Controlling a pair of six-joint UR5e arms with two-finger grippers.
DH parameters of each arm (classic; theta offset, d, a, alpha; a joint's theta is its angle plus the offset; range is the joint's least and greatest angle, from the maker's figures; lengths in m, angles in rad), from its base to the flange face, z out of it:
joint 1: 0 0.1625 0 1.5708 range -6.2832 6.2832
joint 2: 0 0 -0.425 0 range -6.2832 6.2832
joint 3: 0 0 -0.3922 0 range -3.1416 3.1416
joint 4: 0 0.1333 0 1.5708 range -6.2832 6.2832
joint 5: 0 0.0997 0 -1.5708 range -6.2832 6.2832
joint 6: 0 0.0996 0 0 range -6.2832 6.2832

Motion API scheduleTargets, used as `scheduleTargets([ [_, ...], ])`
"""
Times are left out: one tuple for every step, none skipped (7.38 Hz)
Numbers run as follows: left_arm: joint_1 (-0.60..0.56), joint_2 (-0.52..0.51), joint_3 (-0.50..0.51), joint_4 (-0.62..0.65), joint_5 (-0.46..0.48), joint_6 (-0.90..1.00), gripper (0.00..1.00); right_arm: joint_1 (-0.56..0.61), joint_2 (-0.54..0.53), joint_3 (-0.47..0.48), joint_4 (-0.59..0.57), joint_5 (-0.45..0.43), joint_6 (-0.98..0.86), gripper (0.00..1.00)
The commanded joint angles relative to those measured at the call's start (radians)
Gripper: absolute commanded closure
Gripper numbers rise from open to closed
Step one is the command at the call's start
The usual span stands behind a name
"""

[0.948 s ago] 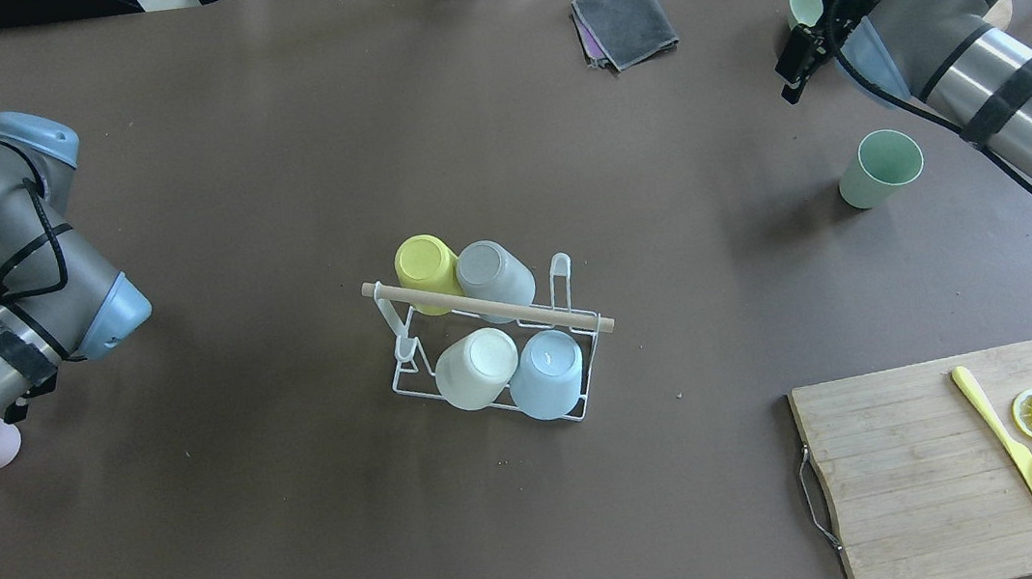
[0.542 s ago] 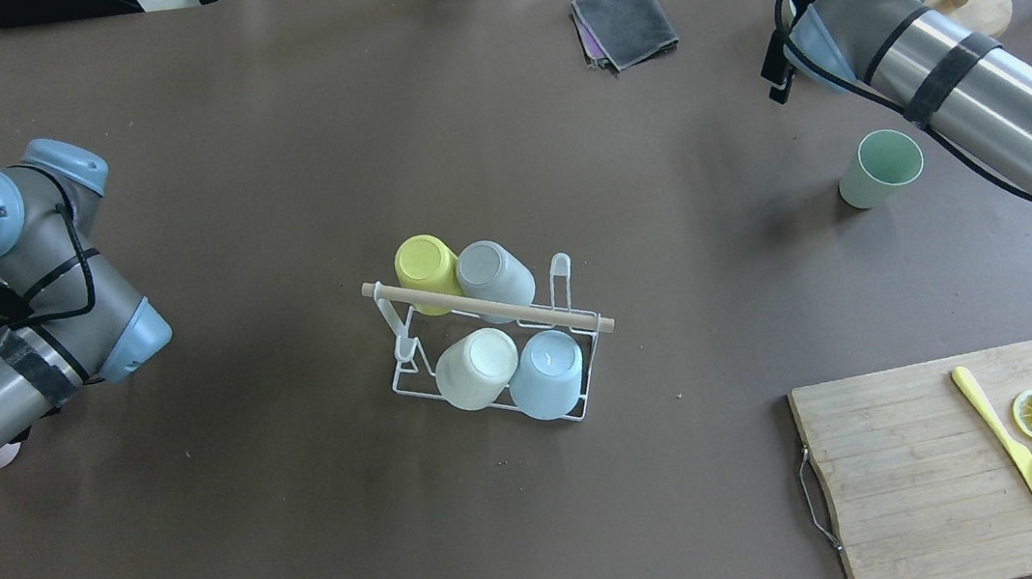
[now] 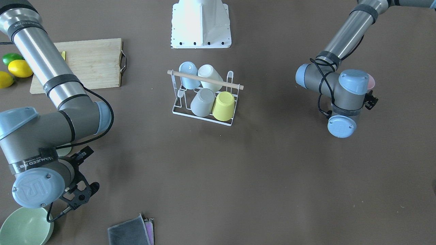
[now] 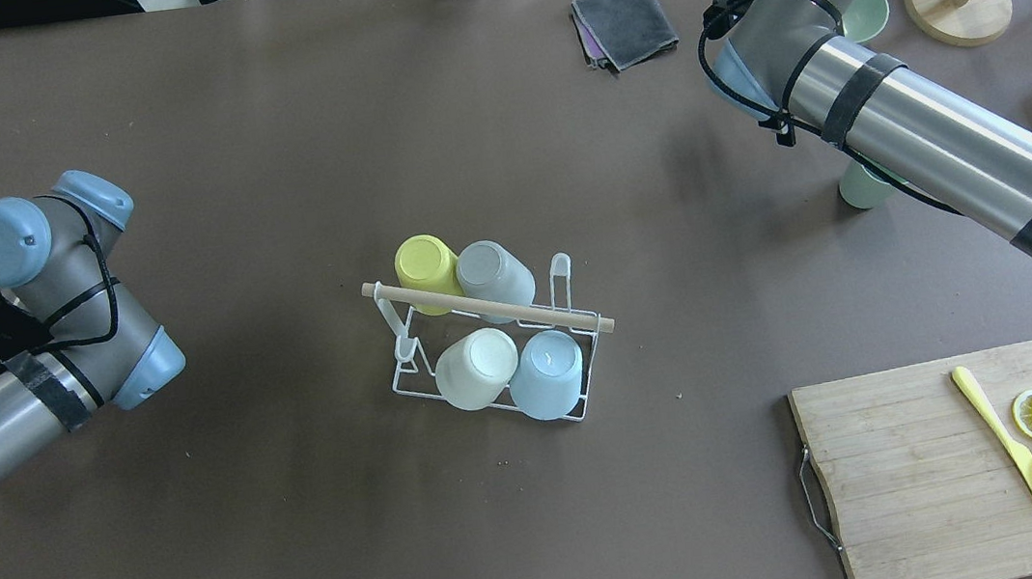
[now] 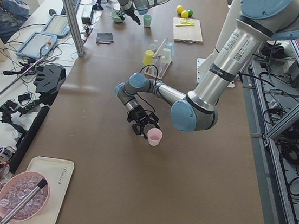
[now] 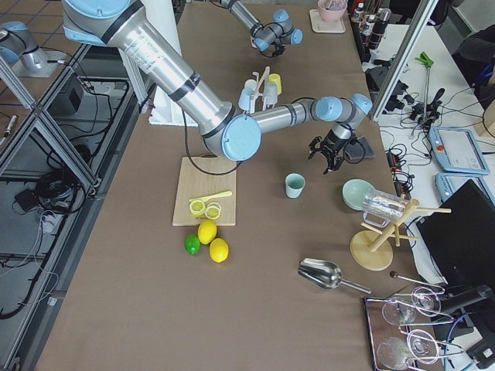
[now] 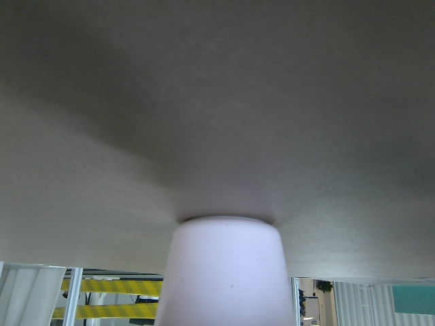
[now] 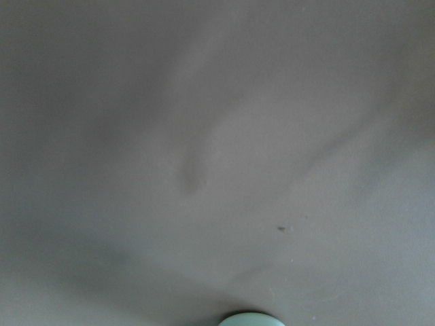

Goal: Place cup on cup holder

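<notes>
Cup holder: a small white wire cup holder with a light wooden rod handle (image 4: 489, 306) is set mid-table, well apart from both arms.
Done so far: four plastic cups are hung mouth-down and tilted on it: a yellow cup (image 4: 426, 263), a grey cup (image 4: 493, 273), a white cup (image 4: 476, 369) and a light blue cup (image 4: 547, 373).
Room left: a bare prong (image 4: 560, 275) is seen at one end of the rack and another at the far end, so two places are judged free.
Cup to be placed: a small pink cup (image 5: 154, 136) is stood upright on the table just beside the left gripper (image 5: 143, 126). It is centred low in the left wrist view and has not been lifted.
Left claw: its fingers are apart.
Right claw: the fingers of the right gripper (image 6: 328, 154) appear spread, and nothing is held.
Second loose cup: a pale green cup (image 6: 295, 185) is stood upright near the right gripper.
Left to do: grasping, carrying, inverting and hanging are all judged outstanding.
Around: a pale green bowl (image 3: 24, 226), a folded grey cloth (image 4: 626, 22) and a bamboo cutting board (image 4: 926, 476) with lemon slices and a yellow knife.
In the way: nothing is seen between the pink cup and the rack. The rod handle and the hung cups are judged the parts to be cleared.
</notes>
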Motion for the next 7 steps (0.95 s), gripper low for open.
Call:
scheduleTargets([
  [0.022, 0.002, 0.004, -0.001, 0.037, -0.001, 0.02, -0.018, 0.004, -0.008, -0.104, -0.075, -0.085, 0.0],
  [0.022, 0.003, 0.004, 0.001, 0.043, -0.001, 0.03, -0.029, 0.001, -0.008, -0.119, -0.098, -0.113, 0.0],
  [0.023, 0.017, 0.001, 0.001, 0.045, 0.0, 0.03, -0.038, -0.002, -0.008, -0.12, -0.108, -0.115, 0.0],
  [0.02, 0.019, -0.005, 0.001, 0.045, 0.0, 0.04, -0.053, -0.008, -0.005, -0.12, -0.111, -0.115, 0.0],
  [0.02, 0.02, -0.006, 0.001, 0.045, 0.0, 0.15, -0.067, -0.011, -0.005, -0.12, -0.111, -0.115, 0.0],
  [0.02, 0.023, -0.006, 0.001, 0.045, 0.0, 0.44, -0.078, -0.018, -0.006, -0.12, -0.112, -0.115, 0.0],
  [0.016, 0.025, -0.025, 0.001, 0.045, -0.001, 0.65, -0.092, -0.018, -0.011, -0.12, -0.156, -0.115, 0.0],
])
